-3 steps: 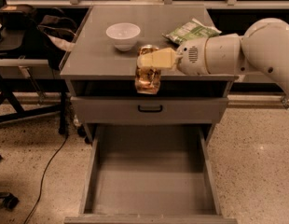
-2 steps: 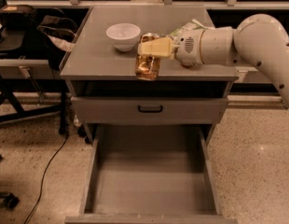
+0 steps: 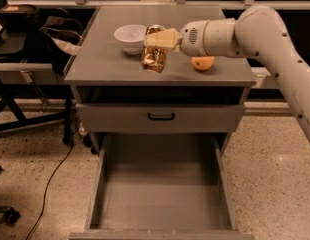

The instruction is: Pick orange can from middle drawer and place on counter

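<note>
The orange can (image 3: 154, 58) is a shiny copper can held upright over the counter (image 3: 110, 61), its base at or just above the grey top, right of the white bowl. My gripper (image 3: 158, 38) reaches in from the right on the white arm and is shut on the can's upper part. The middle drawer (image 3: 162, 199) is pulled open below, and its grey bottom is bare.
A white bowl (image 3: 130, 38) stands on the counter just left of the can. A round orange fruit (image 3: 202, 63) lies on the counter under my arm. A closed drawer front with a black handle (image 3: 161, 116) sits above the open drawer. Chairs and a cable are at the left.
My gripper has carried the can back and up from the counter's front edge to over the counter next to the bowl. The green bag is no longer in sight.
</note>
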Available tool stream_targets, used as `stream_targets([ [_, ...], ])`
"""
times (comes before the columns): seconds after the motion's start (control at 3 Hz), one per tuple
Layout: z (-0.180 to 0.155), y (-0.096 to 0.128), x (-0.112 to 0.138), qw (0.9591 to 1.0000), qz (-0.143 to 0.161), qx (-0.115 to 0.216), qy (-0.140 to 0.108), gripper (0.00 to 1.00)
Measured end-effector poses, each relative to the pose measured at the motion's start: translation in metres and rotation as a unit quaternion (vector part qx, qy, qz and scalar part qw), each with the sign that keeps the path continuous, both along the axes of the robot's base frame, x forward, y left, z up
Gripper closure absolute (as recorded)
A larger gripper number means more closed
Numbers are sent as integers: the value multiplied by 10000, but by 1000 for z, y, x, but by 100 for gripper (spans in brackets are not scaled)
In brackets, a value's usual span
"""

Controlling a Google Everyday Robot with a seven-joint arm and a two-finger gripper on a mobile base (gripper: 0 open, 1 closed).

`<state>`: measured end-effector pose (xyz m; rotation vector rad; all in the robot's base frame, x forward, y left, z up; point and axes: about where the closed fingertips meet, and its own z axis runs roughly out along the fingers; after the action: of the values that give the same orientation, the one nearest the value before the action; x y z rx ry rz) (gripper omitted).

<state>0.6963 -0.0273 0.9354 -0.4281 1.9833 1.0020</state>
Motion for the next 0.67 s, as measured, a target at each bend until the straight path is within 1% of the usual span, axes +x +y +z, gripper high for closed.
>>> stream_targets([
  [0.33,3,5,26,10000,-9,-71,-29,100],
  [0.67,8,7,53,9996,-193,-207,-83,100],
])
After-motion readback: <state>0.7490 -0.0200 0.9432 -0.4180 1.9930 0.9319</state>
